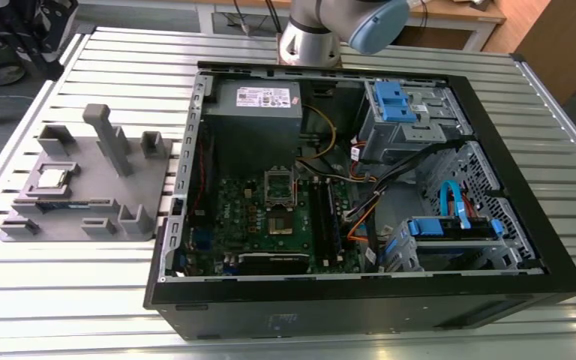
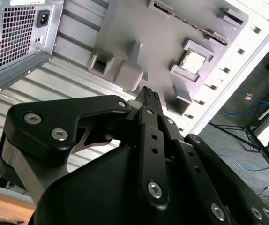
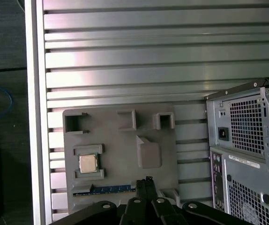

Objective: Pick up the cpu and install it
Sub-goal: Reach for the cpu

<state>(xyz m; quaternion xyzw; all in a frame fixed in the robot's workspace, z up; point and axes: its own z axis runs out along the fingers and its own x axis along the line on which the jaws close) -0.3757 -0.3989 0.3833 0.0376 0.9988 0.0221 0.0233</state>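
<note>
cpu (image 1: pixel 51 178): on fixture (image 1: pixel 118 199), middle left in exterior view, untouched
gripper (image 3: pixel 146 180): pinched closed, empty
socket (image 1: pixel 280 222): no cpu yet
left: pick, install

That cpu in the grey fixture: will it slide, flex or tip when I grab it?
Likely stiff: the cpu is a flat square chip with a metal top. That shiny top may be slippery. It lies flat between raised walls of the fixture plate, so pushing sideways probably won't move it.
</note>
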